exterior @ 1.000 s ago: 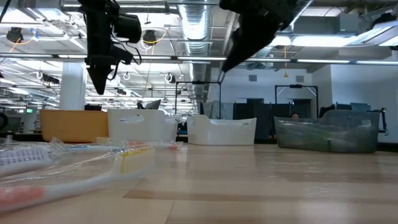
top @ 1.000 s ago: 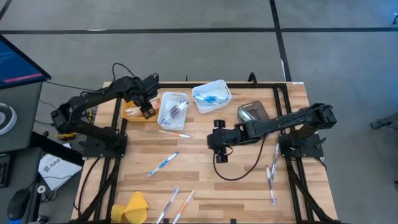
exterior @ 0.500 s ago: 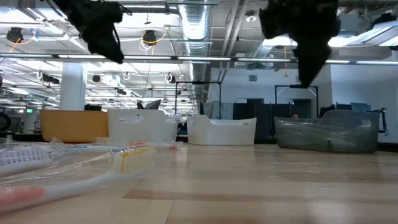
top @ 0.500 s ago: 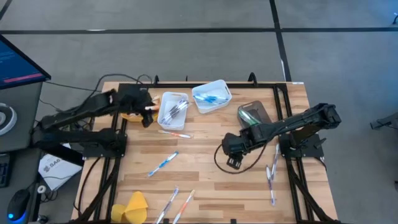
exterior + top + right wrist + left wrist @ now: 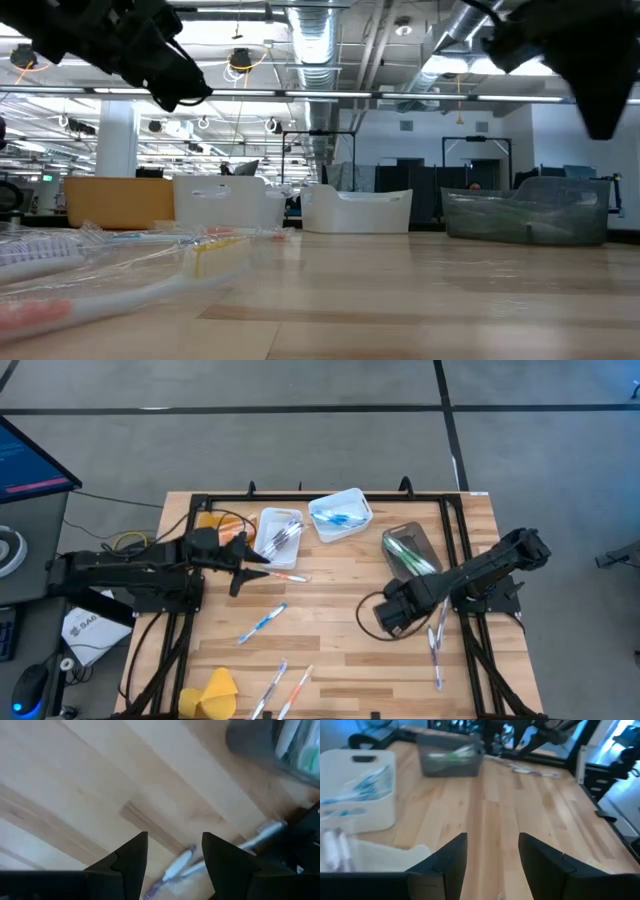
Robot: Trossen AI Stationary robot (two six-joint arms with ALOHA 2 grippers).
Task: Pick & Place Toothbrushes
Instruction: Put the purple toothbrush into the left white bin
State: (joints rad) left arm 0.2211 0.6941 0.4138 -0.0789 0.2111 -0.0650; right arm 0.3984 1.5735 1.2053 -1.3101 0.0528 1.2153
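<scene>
Loose toothbrushes lie flat on the wooden table: an orange-and-white one (image 5: 283, 575), a blue one (image 5: 262, 622), two by the near edge (image 5: 285, 690) and several at the right (image 5: 437, 645). My left gripper (image 5: 250, 563) hovers open just near of the white bin (image 5: 278, 535), pointing almost level toward the table's right, with nothing between its fingers (image 5: 492, 837). My right gripper (image 5: 392, 615) hangs open and points down over bare wood, left of the right-hand toothbrushes (image 5: 172, 867). It is empty too (image 5: 175, 837).
An orange bin (image 5: 213, 522), a second white bin (image 5: 340, 513) with blue brushes and a grey bin (image 5: 408, 550) with green ones stand along the far side. A yellow lump (image 5: 212, 695) sits at the near left corner. Bare wood lies in the table's middle.
My left gripper has drawn back from above the orange bin toward the near edge and tipped from pointing down to nearly level. My right gripper has gone from the table's middle toward its right and near edges and has tipped from a downward slant to pointing almost straight down.
</scene>
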